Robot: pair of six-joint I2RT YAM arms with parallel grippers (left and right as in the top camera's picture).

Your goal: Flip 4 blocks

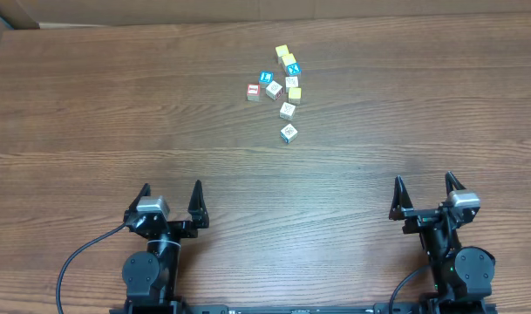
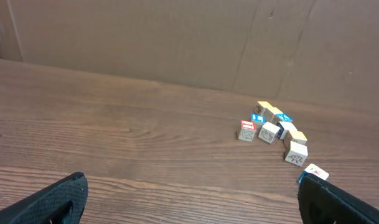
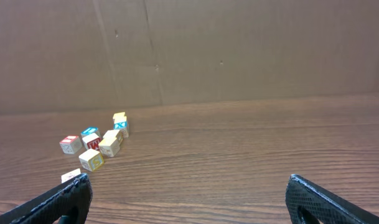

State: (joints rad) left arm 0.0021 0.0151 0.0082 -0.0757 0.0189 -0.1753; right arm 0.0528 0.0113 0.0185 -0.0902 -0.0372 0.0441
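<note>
Both arms parked well short of blue X cube (image 1: 291, 69). The left gripper (image 1: 171, 192) and right gripper (image 1: 424, 185) are spread fully wide, holding nothing, seemingly poised for first pick. Task blocks (image 1: 266, 78) clustered loose just beside X cube, untouched; flipping apparently not begun. Wood-grain table (image 1: 91, 105); brown cardboard wall (image 2: 145, 37) beyond X cube.

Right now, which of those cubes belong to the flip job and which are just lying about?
Job:
blue-faced cube
reddish-faced cube
pale cube
nearest pale cube

Lying about:
blue X cube
far yellow cube
near yellow cube
white cubes
</note>
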